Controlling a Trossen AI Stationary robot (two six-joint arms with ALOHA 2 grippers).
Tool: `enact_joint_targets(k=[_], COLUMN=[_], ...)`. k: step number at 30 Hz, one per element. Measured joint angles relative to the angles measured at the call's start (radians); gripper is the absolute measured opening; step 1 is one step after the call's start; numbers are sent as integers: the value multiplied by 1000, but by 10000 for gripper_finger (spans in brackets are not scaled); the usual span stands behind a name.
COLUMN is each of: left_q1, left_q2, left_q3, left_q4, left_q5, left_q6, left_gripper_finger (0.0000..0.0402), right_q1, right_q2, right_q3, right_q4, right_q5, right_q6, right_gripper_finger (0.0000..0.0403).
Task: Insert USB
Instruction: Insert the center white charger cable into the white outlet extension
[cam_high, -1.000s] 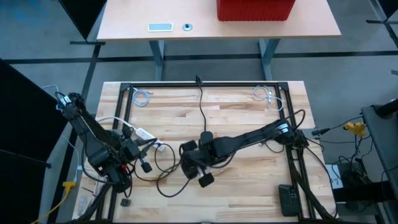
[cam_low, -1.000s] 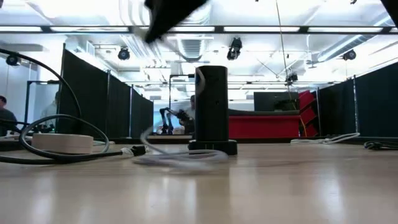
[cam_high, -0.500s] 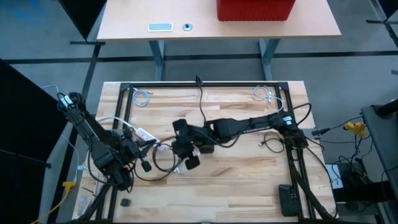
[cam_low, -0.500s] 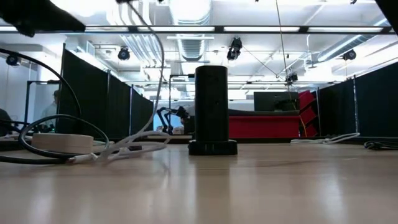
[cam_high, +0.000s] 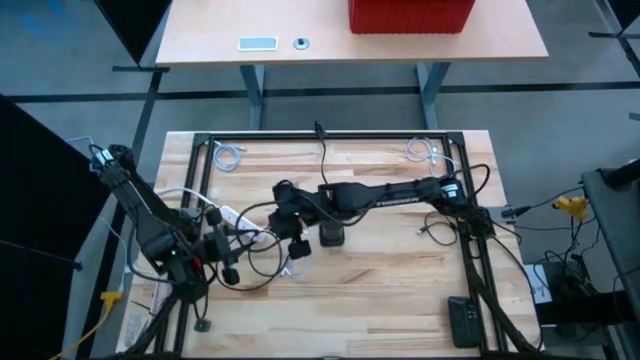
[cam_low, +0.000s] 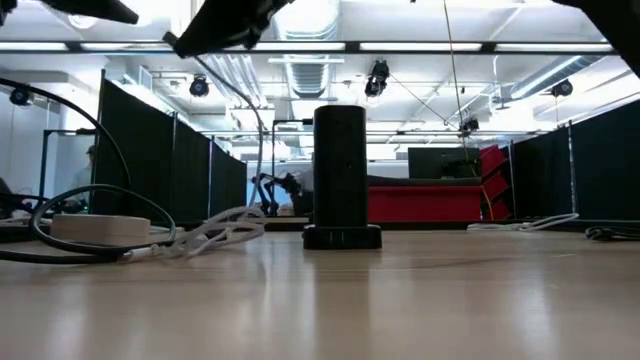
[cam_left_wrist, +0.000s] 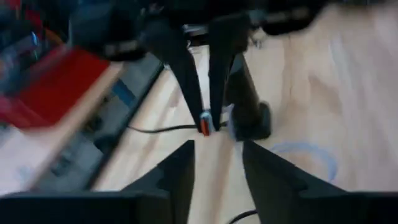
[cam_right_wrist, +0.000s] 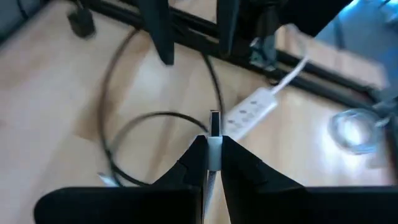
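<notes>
One white power strip (cam_high: 232, 214), one black tower hub (cam_low: 341, 177), two coiled white cables (cam_high: 229, 155), one remote (cam_high: 465, 321).

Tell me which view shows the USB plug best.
The right wrist view: the USB plug stands pinched between the right end effector fingers, metal tip clear. The left wrist view shows it small, farther off. The high view shows only the end effector; the low view, only white cable.
</notes>
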Motion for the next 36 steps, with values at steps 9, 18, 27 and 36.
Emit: enact_joint_targets(k=[9, 18, 27, 36], left_q1=[10, 15, 15, 14], left_q2=[93, 208, 225, 233], left_q3=[-5, -5, -5, -5], left_q4=[51, 118, 191, 308], left_q5=[7, -128, -240, -273], left_q6=[759, 1269, 1414, 1502], left_gripper_finger=[175, 156, 126, 114], right_q1=[-73, -106, -108, -120], right_q2=[2, 43, 72, 80], right_q3=[0, 0, 0, 1], right_q4=[-10, 67, 91, 140], right_q5=[-367, -661, -767, -818], right_q6=[455, 604, 666, 699], right_gripper_finger=[17, 17, 17, 17])
